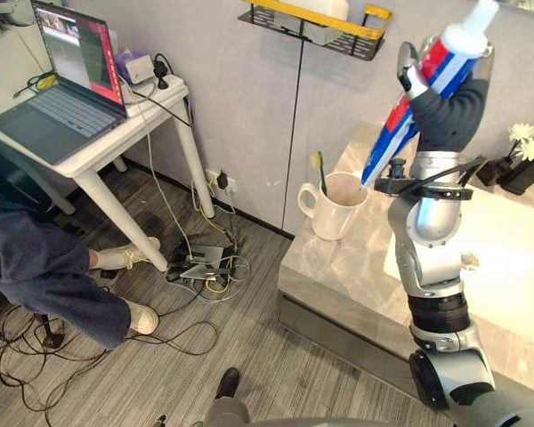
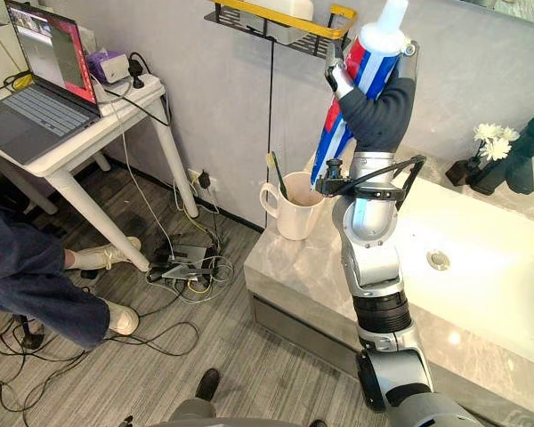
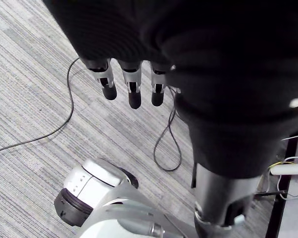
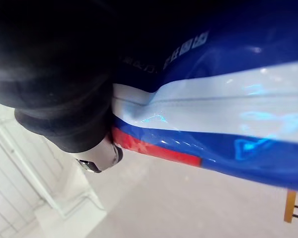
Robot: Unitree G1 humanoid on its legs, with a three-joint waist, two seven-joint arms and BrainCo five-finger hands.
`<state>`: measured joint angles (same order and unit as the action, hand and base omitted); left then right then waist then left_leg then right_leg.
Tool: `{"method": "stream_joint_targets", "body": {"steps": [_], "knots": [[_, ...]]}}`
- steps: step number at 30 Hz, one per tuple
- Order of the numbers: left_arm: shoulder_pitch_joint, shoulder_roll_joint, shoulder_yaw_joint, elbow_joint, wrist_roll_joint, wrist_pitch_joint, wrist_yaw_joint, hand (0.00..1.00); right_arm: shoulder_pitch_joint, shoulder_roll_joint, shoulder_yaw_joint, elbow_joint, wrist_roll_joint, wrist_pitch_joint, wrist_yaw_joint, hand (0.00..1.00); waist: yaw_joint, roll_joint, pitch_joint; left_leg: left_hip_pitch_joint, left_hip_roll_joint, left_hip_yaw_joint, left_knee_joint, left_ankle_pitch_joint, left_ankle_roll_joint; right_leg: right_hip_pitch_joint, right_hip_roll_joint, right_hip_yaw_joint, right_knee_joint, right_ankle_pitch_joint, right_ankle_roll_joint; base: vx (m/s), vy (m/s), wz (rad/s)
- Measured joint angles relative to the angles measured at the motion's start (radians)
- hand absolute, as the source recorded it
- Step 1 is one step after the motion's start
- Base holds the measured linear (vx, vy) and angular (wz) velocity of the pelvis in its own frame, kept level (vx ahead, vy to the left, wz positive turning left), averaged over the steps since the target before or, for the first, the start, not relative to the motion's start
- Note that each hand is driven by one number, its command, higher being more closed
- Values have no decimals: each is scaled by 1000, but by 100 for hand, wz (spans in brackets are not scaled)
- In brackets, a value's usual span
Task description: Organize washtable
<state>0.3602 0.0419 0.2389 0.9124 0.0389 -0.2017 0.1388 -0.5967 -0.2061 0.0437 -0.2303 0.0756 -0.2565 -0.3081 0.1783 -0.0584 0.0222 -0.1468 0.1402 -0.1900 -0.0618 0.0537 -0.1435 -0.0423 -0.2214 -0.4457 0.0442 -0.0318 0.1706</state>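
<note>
Tube (image 1: 434, 64): a big toothpaste tube, red, white and blue, held high over the left edge of the washtable (image 1: 338, 267). It is tilted, with the white cap up near the wall shelf (image 1: 320, 20) and the flat tail down at the rim of the mug (image 1: 334, 213). Cannot tell whether the tail is inside the mug or just behind its rim.

Right hand (image 1: 449, 111): fingers curled round the tube's upper half. The right wrist view shows the tube's skin dented against the hand.

Mug: white, upright, close to the left edge, handle facing outward over that edge. A toothbrush (image 1: 319, 171) leans in it on the side away from the tail. The basin (image 2: 498, 231) is to the right, well apart. Flowers (image 1: 527, 140) stand at the back right.

Left hand (image 3: 131, 87): hangs over the floor, fingers straight, empty.

Risks, as judged:
- If the tail catches the rim on the way down, a sideways push could tip the mug or slide it off the near edge.
- The tube is long and top-heavy. Dropped in tilted, it may lever the mug over or knock the toothbrush out.
- A hard squeeze could force paste up against the cap.
- Released too high, the tube may bounce off the rim and fall to the floor.
</note>
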Motion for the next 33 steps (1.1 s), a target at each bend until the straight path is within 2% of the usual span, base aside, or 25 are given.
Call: {"method": "stream_joint_targets", "body": {"steps": [18,26,33], "knots": [[-9,-53,8,-48,-39,-3,16,0,19,0,8,-78,1,5,-19,100,1,61,-38,-50,-16,6,-10,18,10,-59,-24,-11,25,-2,2,2,0,1],[-13,-58,7,-59,-49,-3,17,0,18,-3,11,-78,1,5,-20,100,3,63,-40,-70,-17,8,-11,23,11,-87,-28,-4,39,-2,2,0,0,0],[-18,-59,7,-59,-68,-3,17,0,18,-39,11,-79,1,5,-21,100,3,64,-41,-74,-17,12,-28,36,12,-103,-31,0,44,-2,2,-4,1,-1]]}}
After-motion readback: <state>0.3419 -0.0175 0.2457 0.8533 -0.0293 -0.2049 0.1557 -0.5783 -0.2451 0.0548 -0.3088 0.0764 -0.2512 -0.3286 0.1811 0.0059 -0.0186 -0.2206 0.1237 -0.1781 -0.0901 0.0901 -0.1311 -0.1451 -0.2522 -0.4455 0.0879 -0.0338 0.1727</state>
